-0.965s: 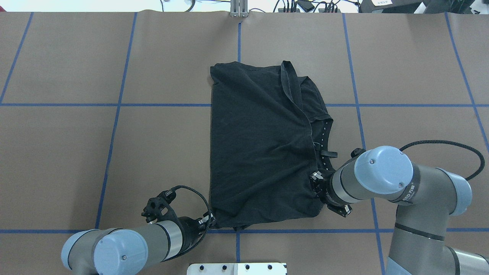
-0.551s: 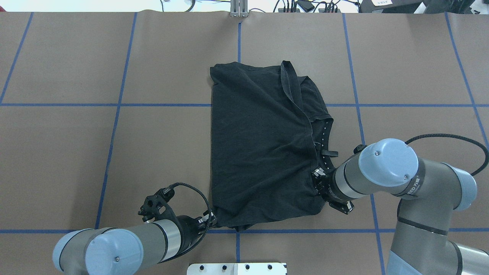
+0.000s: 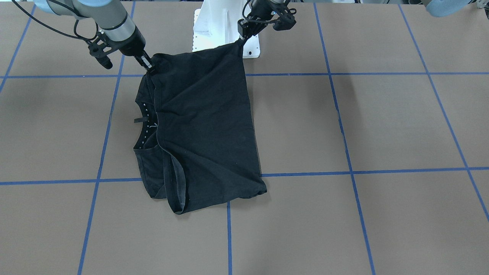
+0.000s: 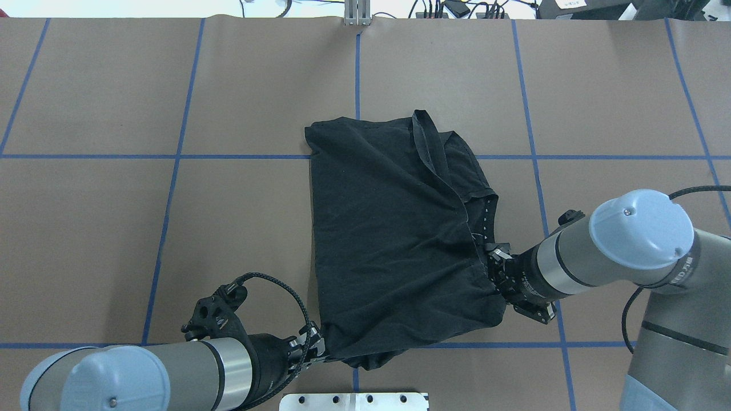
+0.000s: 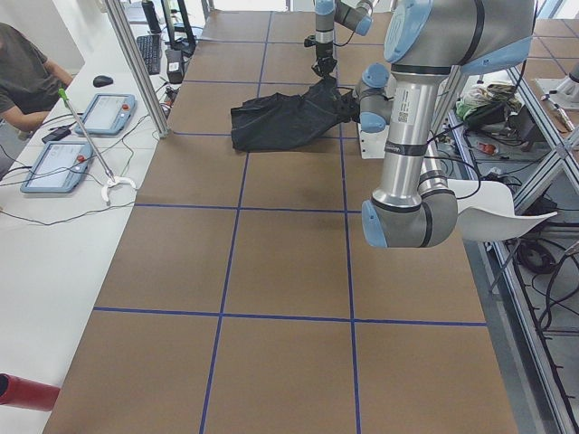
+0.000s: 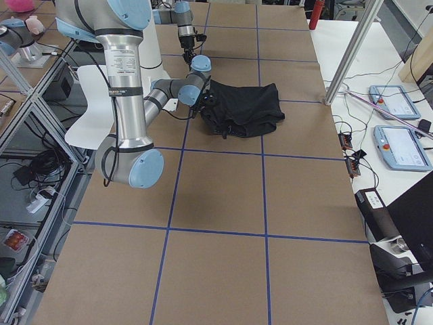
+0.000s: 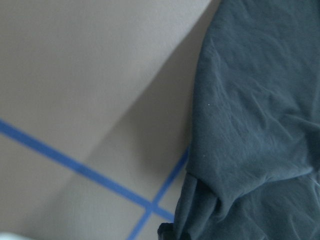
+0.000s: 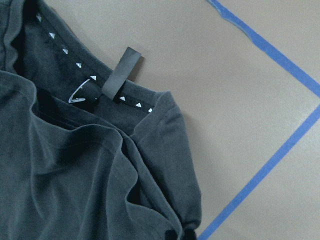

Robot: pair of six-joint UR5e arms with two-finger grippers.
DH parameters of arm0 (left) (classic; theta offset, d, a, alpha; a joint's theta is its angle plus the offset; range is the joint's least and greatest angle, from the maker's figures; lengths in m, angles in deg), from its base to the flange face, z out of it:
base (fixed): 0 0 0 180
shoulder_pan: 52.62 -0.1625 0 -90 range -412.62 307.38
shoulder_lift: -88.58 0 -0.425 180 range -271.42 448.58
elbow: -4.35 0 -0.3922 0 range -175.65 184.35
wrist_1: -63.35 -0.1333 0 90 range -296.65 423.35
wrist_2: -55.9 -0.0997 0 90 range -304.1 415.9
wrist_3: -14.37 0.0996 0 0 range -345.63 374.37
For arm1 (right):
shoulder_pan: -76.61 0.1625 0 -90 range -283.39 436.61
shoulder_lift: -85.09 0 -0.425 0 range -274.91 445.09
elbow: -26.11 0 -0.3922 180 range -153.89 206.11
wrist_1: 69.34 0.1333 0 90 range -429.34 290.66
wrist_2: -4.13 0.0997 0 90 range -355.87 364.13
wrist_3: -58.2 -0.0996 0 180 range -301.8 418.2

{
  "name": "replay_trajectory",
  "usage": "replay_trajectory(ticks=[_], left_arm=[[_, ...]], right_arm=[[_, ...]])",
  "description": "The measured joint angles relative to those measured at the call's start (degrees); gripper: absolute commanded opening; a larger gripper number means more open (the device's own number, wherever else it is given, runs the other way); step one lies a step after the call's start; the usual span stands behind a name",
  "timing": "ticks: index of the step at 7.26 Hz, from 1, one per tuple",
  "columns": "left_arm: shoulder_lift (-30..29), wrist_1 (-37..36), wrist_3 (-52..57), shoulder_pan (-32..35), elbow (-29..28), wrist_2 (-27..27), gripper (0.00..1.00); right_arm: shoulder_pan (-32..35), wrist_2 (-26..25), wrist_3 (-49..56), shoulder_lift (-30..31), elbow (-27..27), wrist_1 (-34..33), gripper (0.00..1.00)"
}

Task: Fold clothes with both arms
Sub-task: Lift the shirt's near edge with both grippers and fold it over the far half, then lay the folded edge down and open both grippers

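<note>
**Workpiece.** The black T-shirt [image 4: 394, 228] is lying folded on the brown bench [image 4: 103, 228], near its middle and toward the robot's side. Its far edge is resting flat on the bench. Its near edge is being held off the surface at both corners, so the cloth is sloping and pulling taut between the two holds.

**Left side.** The left arm [image 4: 171, 371] is reaching in low from the robot's side. The left pincer [image 4: 322, 350] is clamping the near left corner of the T-shirt, with its jaws closed on a bunched fold of cloth. In the front-facing view this corner is coming to a point in front of the white pedestal base [image 3: 217, 23].

**Right side.** The right arm [image 4: 599, 251] is reaching in from the robot's side too. The right pincer [image 4: 494, 279] is clamping the near right corner, with its jaws closed on the cloth just beside the neck opening. The collar [image 8: 65, 75] is facing the robot's right, showing a row of small white triangles and a black loop tag [image 8: 122, 72].

**Surface.** Blue tape lines [image 4: 177, 157] are dividing the bench into squares, and one is passing under the far part of the T-shirt.
</note>
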Motion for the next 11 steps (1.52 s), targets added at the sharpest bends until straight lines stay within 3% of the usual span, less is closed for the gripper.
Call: replay_trajectory(ticks=[3,5,6,8,11], left_arm=[[-1.8,-0.8,-5.9,-0.1,4.5,0.9,0.0],[-3.8,-0.9,-8.1,1.3,4.8,0.9,0.0],[-4.2,-0.9,-8.1,3.8,4.8,0.9,0.0],[-5.1,-1.0,-6.1,10.4,1.5,1.3,0.0],[-9.4,-0.2,0.6,19.4,-10.5,4.0,0.0]], right_arm=[[4.8,7.4,-0.4,2.0,-5.0,-0.2,0.0],[8.8,11.4,-0.3,1.9,-5.3,-0.2,0.0],[11.1,11.9,0.1,0.5,-3.5,-0.1,0.0],[15.5,12.2,1.6,-6.8,5.4,-0.2,0.0],[20.4,12.3,7.6,-16.8,19.3,-0.2,0.0]])
